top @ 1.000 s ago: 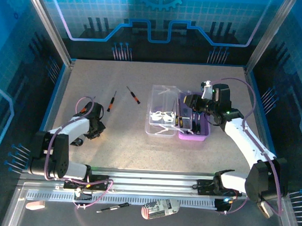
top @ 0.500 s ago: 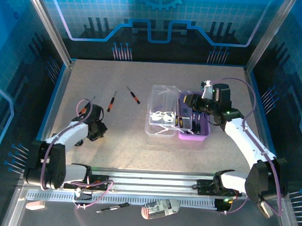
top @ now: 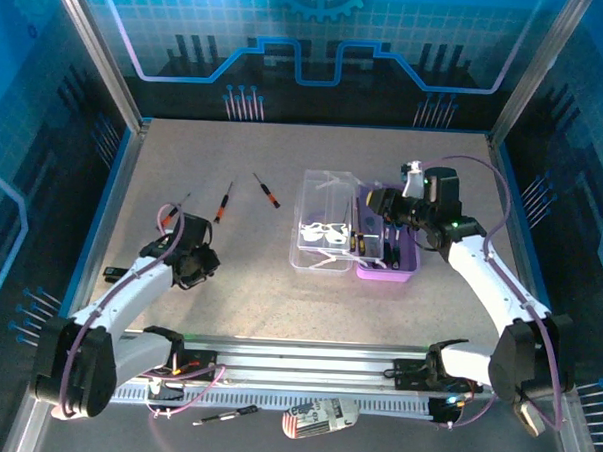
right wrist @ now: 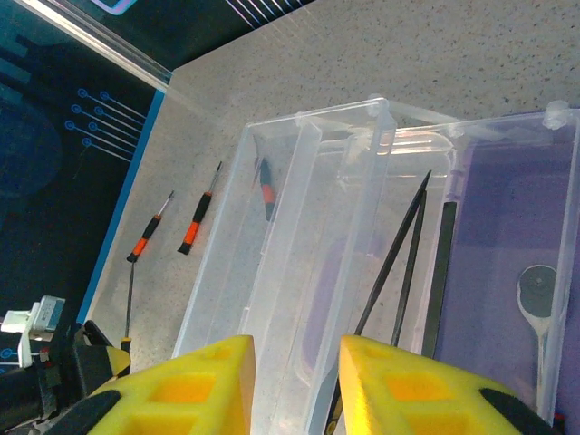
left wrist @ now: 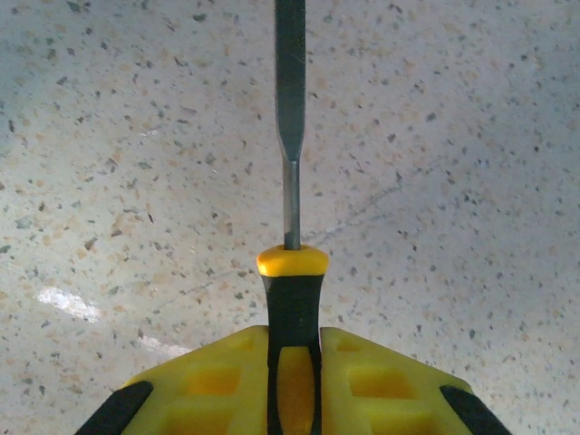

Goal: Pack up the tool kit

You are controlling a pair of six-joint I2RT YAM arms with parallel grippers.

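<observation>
The tool kit lies open right of centre, its clear lid [top: 320, 225] beside the purple base [top: 392, 252]. My left gripper [top: 191, 263] [left wrist: 293, 390] is shut on a black-and-yellow handled flat file, whose shaft points away over the speckled table. My right gripper [top: 379, 202] [right wrist: 294, 381] hovers open over the lid [right wrist: 299, 227], at the edge of the purple base [right wrist: 507, 199]. Three black-and-orange screwdrivers lie loose on the table [top: 177, 207] [top: 222, 203] [top: 267, 190]. Black files with yellow handles rest in the kit.
Blue walls and metal posts [top: 94, 57] fence the table [top: 279, 285]. A metal rail [top: 305, 371] runs along the near edge, with a screwdriver [top: 223, 416] and a small striped object [top: 318, 418] below it. The left arm [right wrist: 86, 367] shows in the right wrist view.
My left arm has swung its elbow toward the near edge and the gripper has shifted slightly right and up. The right arm has held still.
</observation>
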